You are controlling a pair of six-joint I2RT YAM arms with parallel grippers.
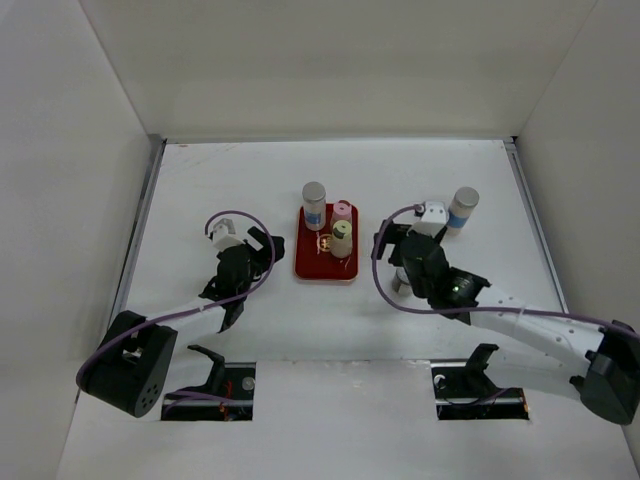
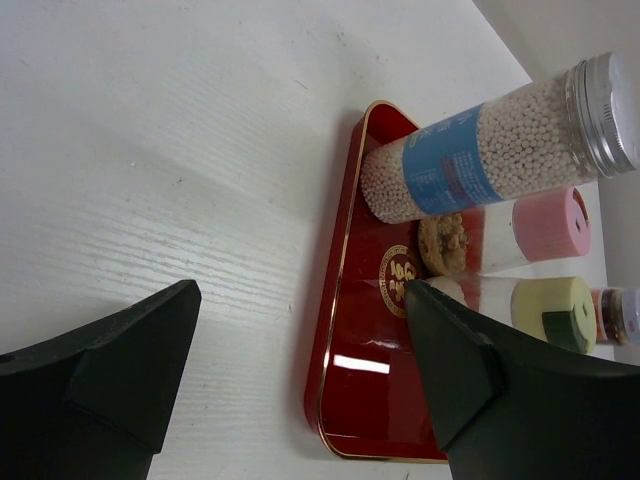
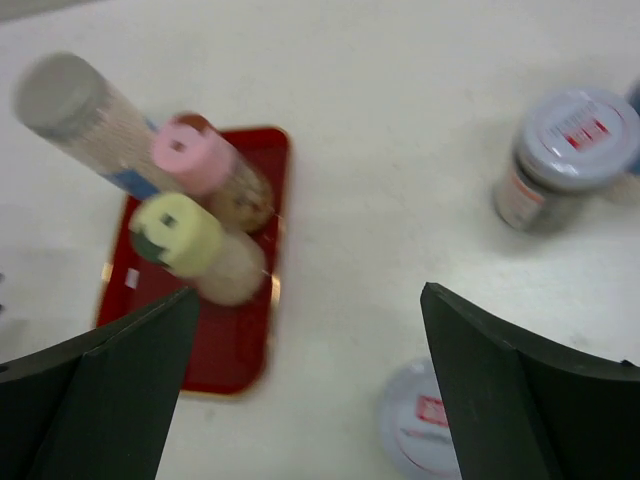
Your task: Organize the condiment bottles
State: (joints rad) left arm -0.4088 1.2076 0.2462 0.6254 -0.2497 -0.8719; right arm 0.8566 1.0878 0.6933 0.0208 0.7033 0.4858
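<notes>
White table [image 1: 220,180]: three condiment bottles [image 1: 342,238] upright on tray [image 1: 312,266]; left gripper [image 2: 300,295], right gripper [image 3: 310,300] apart.

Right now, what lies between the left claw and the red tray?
Only bare table separates left claw from red tray; the top view shows it.

A robot lab booth: bare white panels [image 1: 60,150] enclose the white table [image 1: 230,170].

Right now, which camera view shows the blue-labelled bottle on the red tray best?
Left wrist: the blue-labelled bottle is close and sharp, showing its label, white beads and metal cap. Top external shows it small, from above; right wrist shows it blurred, upper left.
</notes>
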